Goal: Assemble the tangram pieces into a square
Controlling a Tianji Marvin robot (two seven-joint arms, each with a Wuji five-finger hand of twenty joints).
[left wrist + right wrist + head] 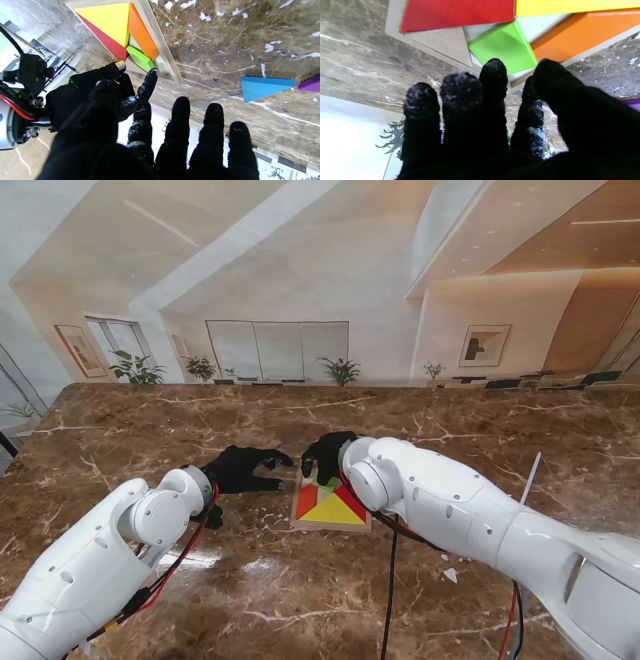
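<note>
Your right hand [328, 452] in its black glove is hovering at the far edge of the pale wooden square tray [300, 523], fingers [493, 72] partly closed, holding nothing, w/ one tip touching the green block [503, 47]. Your left hand [243, 468] is hovering open just left of the tray. Inside are sitting the yellow triangle [335, 511], red triangle [110, 45] & orange piece [141, 32]. A blue triangle [262, 86] & purple piece [311, 84] are lying apart on the brown marble table [150, 430].

Polished brown marble-look table [150, 430] with glossy reflections, smooth matt plastic-looking tangram pieces [110, 20], pale matt wooden-looking tray [162, 47], black knit cloth gloves on both hands [245, 468], glossy white arm shells [450, 500]
</note>
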